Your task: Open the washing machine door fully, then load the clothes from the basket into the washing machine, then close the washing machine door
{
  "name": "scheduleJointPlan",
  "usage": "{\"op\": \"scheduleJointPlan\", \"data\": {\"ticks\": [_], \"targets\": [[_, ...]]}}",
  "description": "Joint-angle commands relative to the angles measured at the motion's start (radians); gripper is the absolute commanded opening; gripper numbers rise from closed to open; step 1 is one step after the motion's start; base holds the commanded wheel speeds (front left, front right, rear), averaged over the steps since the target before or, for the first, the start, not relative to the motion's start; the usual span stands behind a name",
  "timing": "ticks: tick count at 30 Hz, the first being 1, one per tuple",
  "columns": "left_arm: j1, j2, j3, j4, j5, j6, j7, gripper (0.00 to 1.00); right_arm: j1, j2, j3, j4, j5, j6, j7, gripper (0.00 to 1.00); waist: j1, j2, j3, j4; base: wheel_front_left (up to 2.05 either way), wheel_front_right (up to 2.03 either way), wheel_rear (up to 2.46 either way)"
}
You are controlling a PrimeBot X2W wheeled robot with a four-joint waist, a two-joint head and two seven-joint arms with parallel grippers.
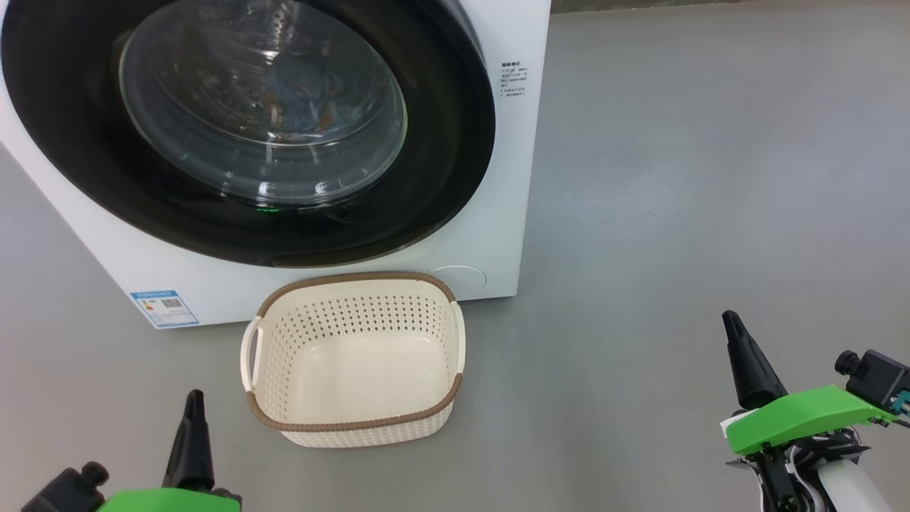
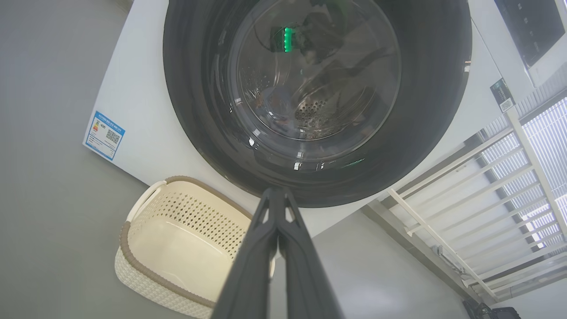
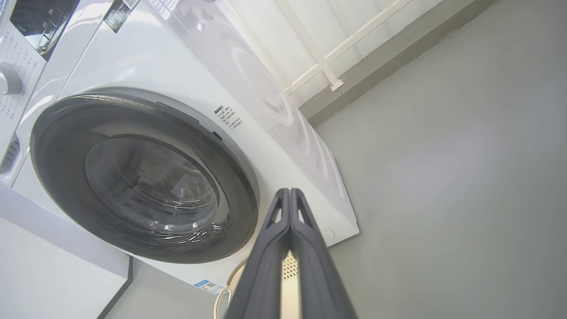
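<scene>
The washing machine (image 1: 490,235) (image 3: 274,146) stands on the grey floor with its round black door (image 1: 85,163) (image 2: 199,110) (image 3: 62,186) closed flat against the front. Through the glass window I see light-blue clothes (image 1: 306,107) with orange marks lying in the drum. In front of the machine sits the cream basket (image 1: 355,419) (image 2: 146,266) with a brown rim, holding nothing. My left gripper (image 1: 193,398) (image 2: 275,191) is shut at the lower left, short of the basket. Off to the right, my right gripper (image 1: 732,320) (image 3: 289,191) is shut, well away from the machine.
A blue sticker (image 1: 165,307) (image 2: 104,134) marks the machine's lower left corner. Open grey floor (image 1: 711,178) stretches to the right. A white railing (image 2: 465,195) stands beside the machine, seen in the left wrist view.
</scene>
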Motion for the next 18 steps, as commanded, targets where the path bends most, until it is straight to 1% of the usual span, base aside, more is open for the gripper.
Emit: {"op": "scheduleJointPlan", "data": {"ticks": [1,18], "targets": [[-0.028,0.012,0.021,-0.028,-0.021,-0.005,0.004,0.0,-0.008,-0.004,-0.004,-0.031,0.026,0.0,0.006,0.0,-0.0001,0.0,0.0,0.0,0.0,0.0,0.0],[-0.03,0.002,0.045,-0.031,-0.167,-0.008,0.054,0.0,0.002,0.014,-0.043,-0.041,0.179,0.0,0.053,0.0,-0.0001,0.0,-0.009,0.004,0.0,0.0,0.0]]}}
